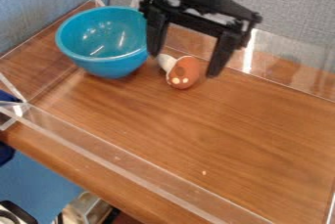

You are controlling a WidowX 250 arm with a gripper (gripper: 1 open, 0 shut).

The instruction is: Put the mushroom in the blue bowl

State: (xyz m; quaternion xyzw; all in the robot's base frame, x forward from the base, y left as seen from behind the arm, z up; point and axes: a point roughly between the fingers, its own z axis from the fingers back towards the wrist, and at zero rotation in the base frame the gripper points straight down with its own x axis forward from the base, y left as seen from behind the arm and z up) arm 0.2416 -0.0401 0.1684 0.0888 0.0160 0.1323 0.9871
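The black two-fingered metal pincer (191, 60) is released, its fingers spread above the small toy mushroom with reddish-orange cap and pale stem (185, 72). The mushroom lies on the brown wooden worktop (210, 135), toward its back edge, just beside the round, glossy turquoise-blue plastic bowl (105, 44) near the back-left corner.

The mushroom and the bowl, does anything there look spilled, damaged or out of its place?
Nothing looks spilled or damaged. The mushroom lies tipped on its side on the table, outside the blue bowl, simply not yet put in.
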